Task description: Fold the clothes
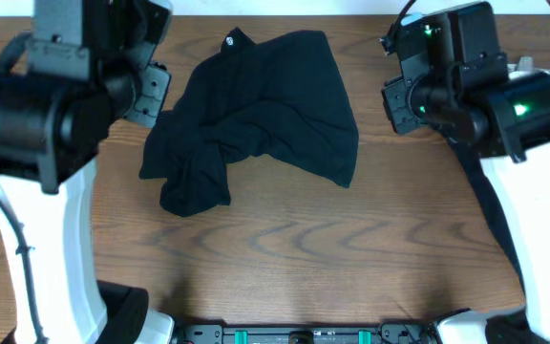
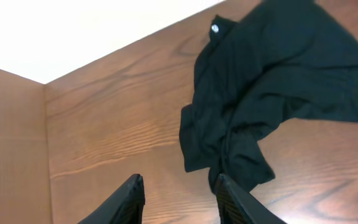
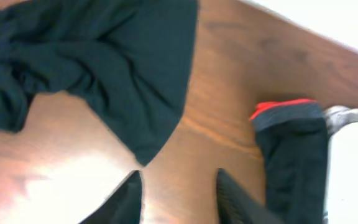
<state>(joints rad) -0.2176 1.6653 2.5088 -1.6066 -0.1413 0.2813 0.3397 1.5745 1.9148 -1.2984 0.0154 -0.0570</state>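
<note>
Two end effectors (image 2: 179, 190) (image 3: 179, 186), one black T-shirt (image 1: 265, 105), one red-edged black garment (image 3: 291, 149).

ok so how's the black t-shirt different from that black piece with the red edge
The black T-shirt has a small white logo at its neck; the red-edged garment has a red band along one end. The T-shirt lies spread and rumpled, while the red-edged garment shows as a narrow strip. The T-shirt covers far more of the table. Both are black fabric lying loose, neither held.
</note>
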